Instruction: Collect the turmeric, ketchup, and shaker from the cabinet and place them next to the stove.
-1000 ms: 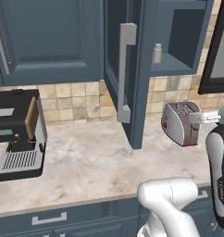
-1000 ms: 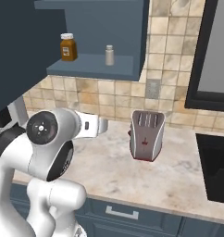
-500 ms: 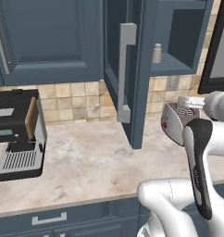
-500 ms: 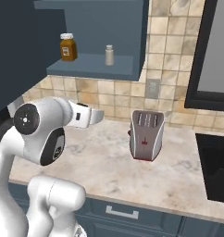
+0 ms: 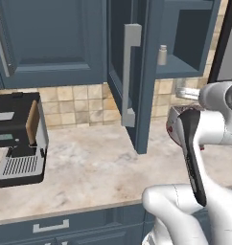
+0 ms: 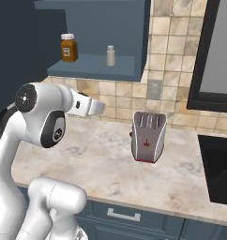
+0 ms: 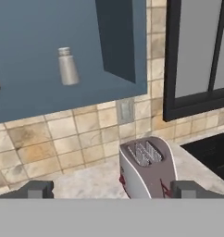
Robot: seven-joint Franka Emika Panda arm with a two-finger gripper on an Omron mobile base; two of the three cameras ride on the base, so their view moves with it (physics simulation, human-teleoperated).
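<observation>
The cabinet door (image 5: 131, 72) stands open, its long grey bar handle facing me. On the cabinet's shelf (image 6: 94, 65) the turmeric (image 6: 68, 48) stands at the left and the pale grey shaker (image 6: 110, 56) to its right, apart from each other. The shaker (image 7: 67, 67) is also high on the left in the hand view and on the shelf (image 5: 162, 55) in the left base view. The ketchup is out of view. My gripper (image 7: 112, 190) is open and holds nothing, its fingertips (image 7: 40, 189) wide apart. The hand (image 6: 89, 106) hangs below the shelf, left of the shaker.
A steel toaster (image 6: 148, 136) stands on the marble counter (image 6: 101, 159) under the shelf's right end. A black surface that looks like the stove's edge (image 6: 218, 164) lies at the far right, under a black-framed panel (image 6: 214, 51). A coffee machine (image 5: 19, 139) sits at the left.
My arm has swung round and up. The hand has lifted a little toward the shelf. The jars and the toaster have stayed put.
</observation>
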